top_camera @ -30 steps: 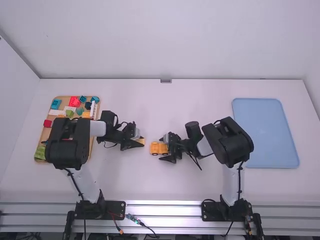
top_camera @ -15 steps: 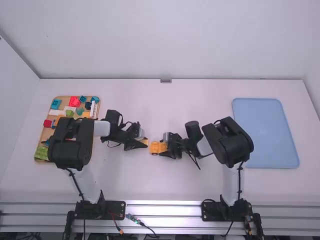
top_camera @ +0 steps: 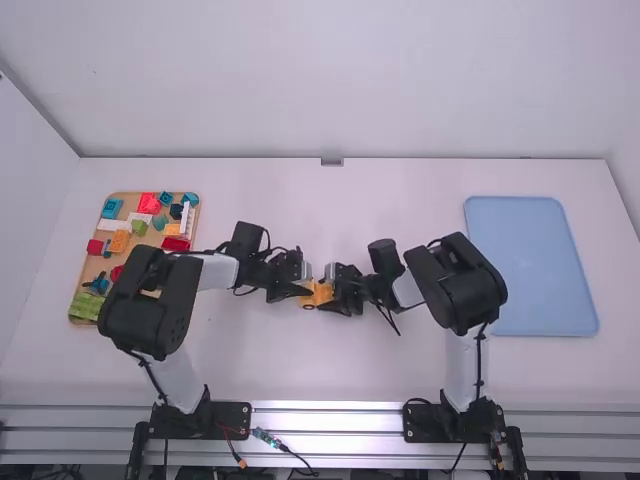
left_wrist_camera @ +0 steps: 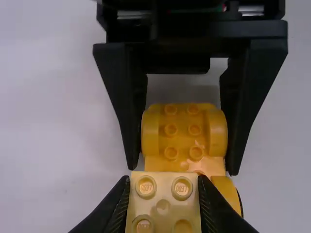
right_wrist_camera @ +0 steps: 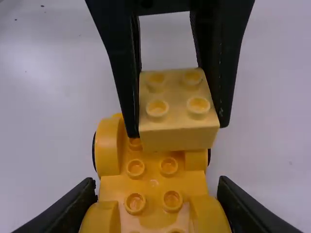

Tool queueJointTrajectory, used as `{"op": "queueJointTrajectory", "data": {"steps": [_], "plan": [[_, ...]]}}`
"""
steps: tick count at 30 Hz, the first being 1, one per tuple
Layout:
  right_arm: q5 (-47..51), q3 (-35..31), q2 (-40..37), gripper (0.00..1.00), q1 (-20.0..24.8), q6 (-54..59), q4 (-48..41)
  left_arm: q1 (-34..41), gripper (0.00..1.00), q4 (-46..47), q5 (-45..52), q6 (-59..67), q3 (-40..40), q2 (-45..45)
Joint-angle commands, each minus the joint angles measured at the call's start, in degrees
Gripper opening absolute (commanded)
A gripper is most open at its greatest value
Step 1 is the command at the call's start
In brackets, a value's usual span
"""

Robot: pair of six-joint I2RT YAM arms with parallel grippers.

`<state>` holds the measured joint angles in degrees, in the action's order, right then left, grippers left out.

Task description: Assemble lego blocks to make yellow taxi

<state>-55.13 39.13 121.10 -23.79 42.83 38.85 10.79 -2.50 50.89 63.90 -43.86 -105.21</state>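
A hand could go over the table [top_camera: 390,200] by the back wall [top_camera: 330,100]; the left gripper [top_camera: 306,291] and right gripper [top_camera: 326,293] block the middle, nose to nose.

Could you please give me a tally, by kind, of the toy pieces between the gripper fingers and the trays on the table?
Pale yellow block: 1
Orange-yellow vehicle body: 1
Tan tray with assorted pieces: 1
Blue tray: 1
Total: 4
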Motion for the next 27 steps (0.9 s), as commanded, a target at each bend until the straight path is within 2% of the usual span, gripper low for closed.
{"op": "queueJointTrajectory", "data": {"steps": [1,6,10,18,22,27], "plan": [[1.25,-0.37,0.6,0.48,0.11,-0.15,0.2,0.2,0.02,0.6,-0.59,-3.06,0.68,0.88],[1.29,-0.5,0.6,0.48,0.11,-0.59,1.11,0.04,0.02,0.38,1.57,-2.73,1.22,0.91],[2.75,0.5,0.6,0.48,0.11,-0.57,-1.38,0.52,0.02,-1.67,-0.28,-3.02,2.43,2.15],[2.56,-0.48,0.6,0.48,0.11,-0.63,0.52,0.61,0.02,-9.3,-0.85,-5.29,9.38,10.37],[2.45,-0.94,0.6,0.48,0.11,-0.61,1.4,0.39,0.02,-15.35,-1.01,-9.64,12.59,11.14],[2.47,-0.94,0.6,0.48,0.04,-0.61,1.16,0.63,0.02,-14.89,-0.85,-8.79,12.57,10.28]]}}
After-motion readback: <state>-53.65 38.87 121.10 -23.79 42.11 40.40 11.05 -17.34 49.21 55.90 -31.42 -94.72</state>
